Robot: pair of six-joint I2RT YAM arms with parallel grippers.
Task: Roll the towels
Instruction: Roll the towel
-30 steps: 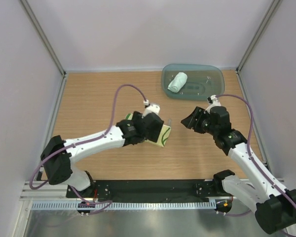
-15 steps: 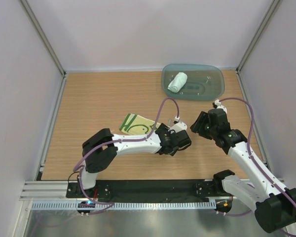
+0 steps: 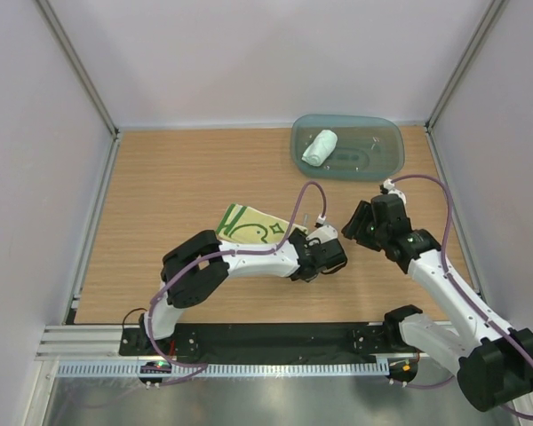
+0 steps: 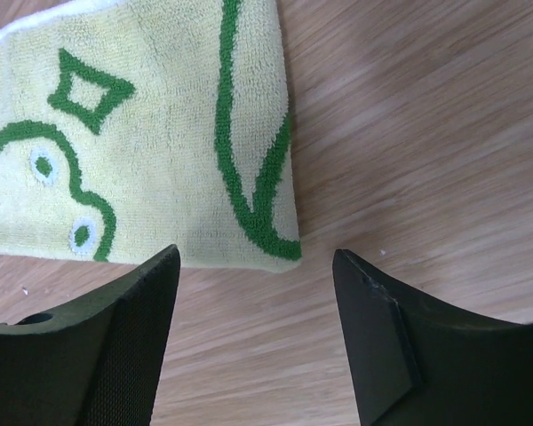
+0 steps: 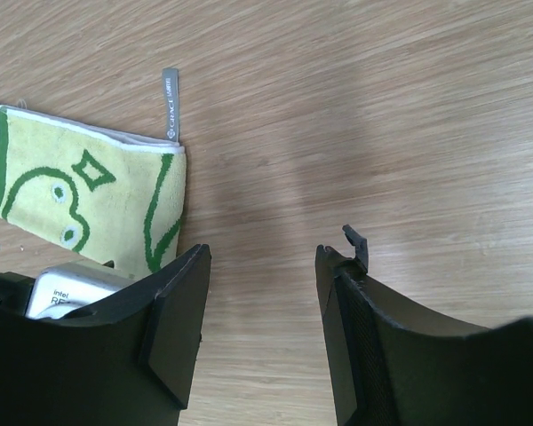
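Moved a short way off the yellow towel (image 3: 249,224) in the last second, the left gripper (image 4: 256,259), wide and empty, should I think drop low and pinch the hem squarely for a tight roll, since the flat towel's green-edged corner lies just ahead of the gap between its fingertips (image 4: 151,293).

1. Top view: bright, even, diffuse white light from above; the table (image 3: 160,177) shows only faint, soft-edged shadows beneath the arms; the metal strip (image 3: 249,399) along its near edge gives a dull sheen; focus sharp throughout.
2. Left wrist view: the yellow towel (image 4: 115,133) is well lit, its pile crisp; the left gripper's fingers (image 4: 124,346) are nearly black, detail lost; wood grain at right looks slightly smeared.
3. Right wrist view: a broad, soft shadow crosses the wood mid-frame; the right gripper's fingers (image 5: 382,355) are dark and underexposed.
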